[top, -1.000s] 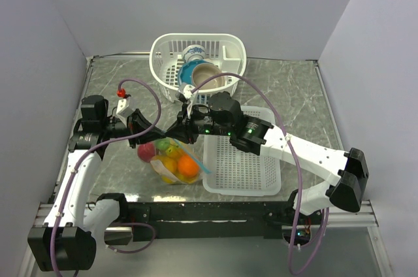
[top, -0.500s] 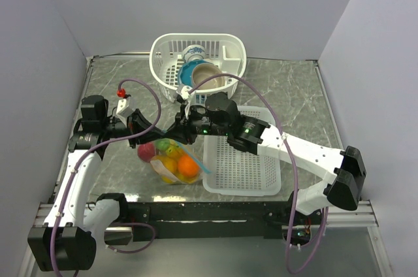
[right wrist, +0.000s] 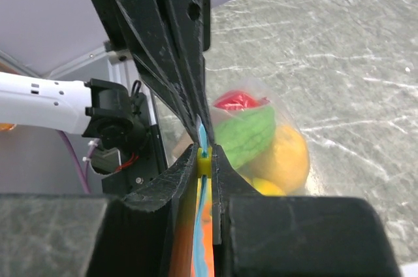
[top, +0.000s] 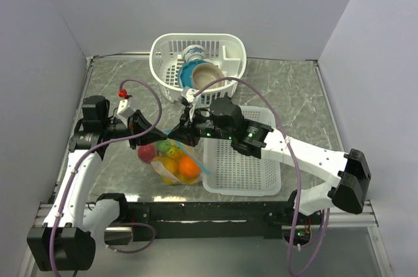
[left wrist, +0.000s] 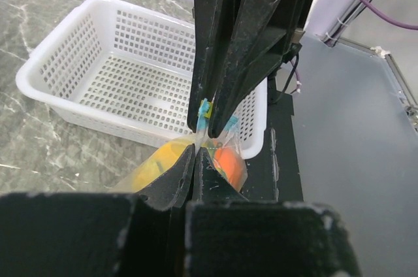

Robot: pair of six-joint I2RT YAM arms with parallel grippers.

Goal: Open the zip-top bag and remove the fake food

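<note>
left claw [left wrist: 196, 153], right claw [right wrist: 204, 154], both pinching one zip-top bag [top: 171, 164], two white baskets [top: 157, 49] [top: 236, 171]

A table [top: 294, 87] with a dark grey, white-veined marble top fills the middle. Plain pale lavender walls stand behind it [top: 209, 2], to its left [top: 32, 61] and to its right [top: 379, 61]. A metal rail [top: 371, 210] runs along its near edge, with smooth grey floor [top: 215, 251] beyond. Light is even and soft.

Zip-top bag [top: 171, 167]: one. White baskets: two, round basket [top: 160, 61], rectangular basket [top: 238, 166]. Arms [top: 77, 182] [top: 307, 153]: two.
</note>
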